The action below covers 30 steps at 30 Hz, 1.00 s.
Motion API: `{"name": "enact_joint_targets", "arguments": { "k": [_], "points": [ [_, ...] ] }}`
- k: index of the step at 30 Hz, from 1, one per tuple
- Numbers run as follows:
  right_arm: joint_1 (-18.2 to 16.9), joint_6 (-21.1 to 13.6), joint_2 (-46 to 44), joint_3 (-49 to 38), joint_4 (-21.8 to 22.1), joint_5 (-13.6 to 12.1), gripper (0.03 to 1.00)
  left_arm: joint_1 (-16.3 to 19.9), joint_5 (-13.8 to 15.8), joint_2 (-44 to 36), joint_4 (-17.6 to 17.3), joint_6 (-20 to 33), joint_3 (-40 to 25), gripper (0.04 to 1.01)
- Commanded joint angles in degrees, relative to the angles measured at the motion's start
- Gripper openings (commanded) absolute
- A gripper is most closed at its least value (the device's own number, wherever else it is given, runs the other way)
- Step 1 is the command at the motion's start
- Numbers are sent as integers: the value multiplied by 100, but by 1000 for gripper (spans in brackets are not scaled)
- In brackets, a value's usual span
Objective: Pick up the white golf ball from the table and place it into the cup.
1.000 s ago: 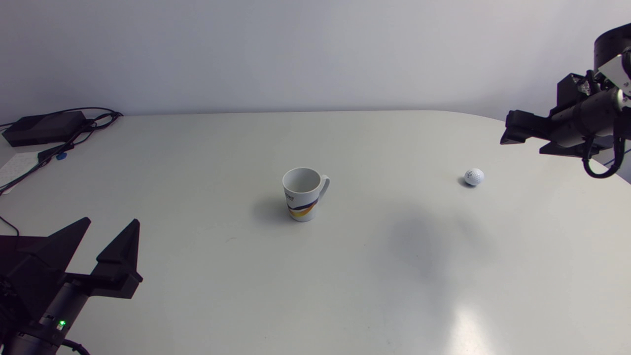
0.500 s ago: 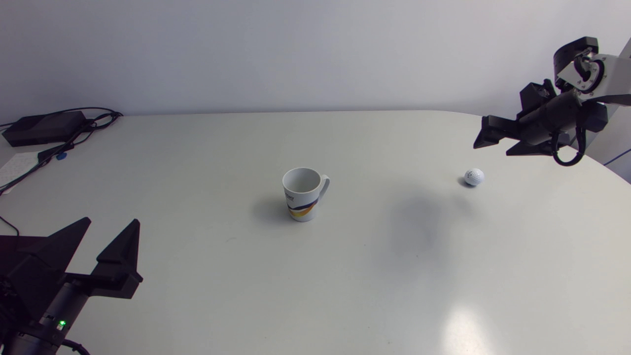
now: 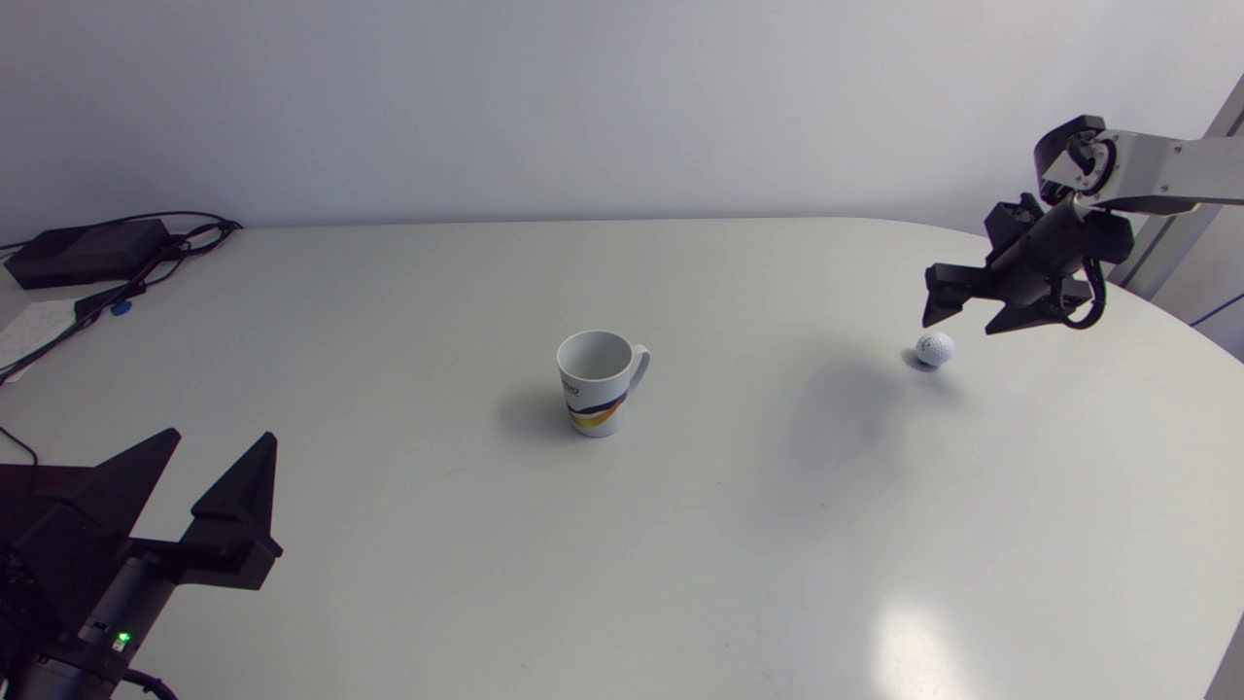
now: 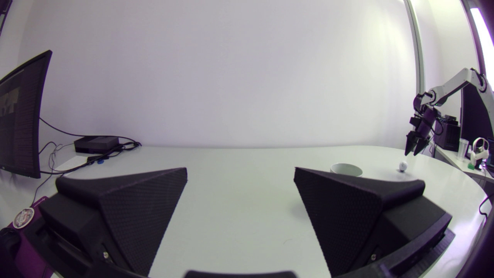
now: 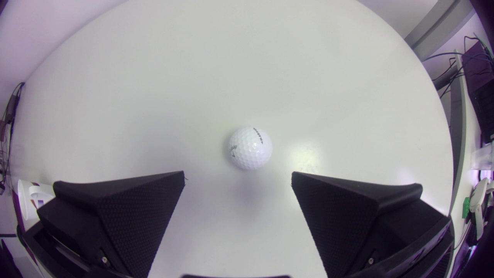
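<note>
White table (image 3: 680,544): cup (image 3: 598,381) centre, ball (image 3: 934,348) right, just below wide-spread right gripper (image 3: 957,328); left gripper (image 3: 223,434) near-left, also spread.

At lower left, the left arm (image 3: 102,608) is matte black with a small green light (image 3: 121,639) and broad wedge fingers (image 3: 236,486), finely dimpled. At upper right, the right arm (image 3: 1166,170) shows a white link, black joints and a looped black cable (image 3: 1099,292).

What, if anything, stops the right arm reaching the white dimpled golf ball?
Likely nothing, so yes: the open right claw hangs above the white dimpled golf ball, which lies on the white table just ahead of its fingers, nothing between.
</note>
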Motion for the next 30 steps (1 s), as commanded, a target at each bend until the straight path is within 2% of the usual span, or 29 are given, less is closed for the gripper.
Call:
{"name": "enact_joint_targets", "arguments": {
  "k": [1, 12, 16, 21, 28, 30],
  "points": [
    [17, -104, 416, 328, -259, -49, 975, -36, 23, -78, -32, -45, -97, 992],
    [-114, -60, 1233, 1093, -338, -14, 969, -27, 23, -78, -32, -36, -97, 992],
    [-150, -33, 1409, 1278, -347, 83, 964, -36, 23, -78, -32, -36, -97, 992],
    [-167, -25, 1515, 1348, -356, 118, 890, -36, 23, -78, -32, -36, -97, 992],
    [-97, -25, 1515, 1269, -365, 136, 880, -36, 23, -78, -32, -36, -88, 992],
    [-71, -25, 1497, 1251, -356, 145, 823, -36, 23, -78, -32, -36, -97, 992]
  ]
}}
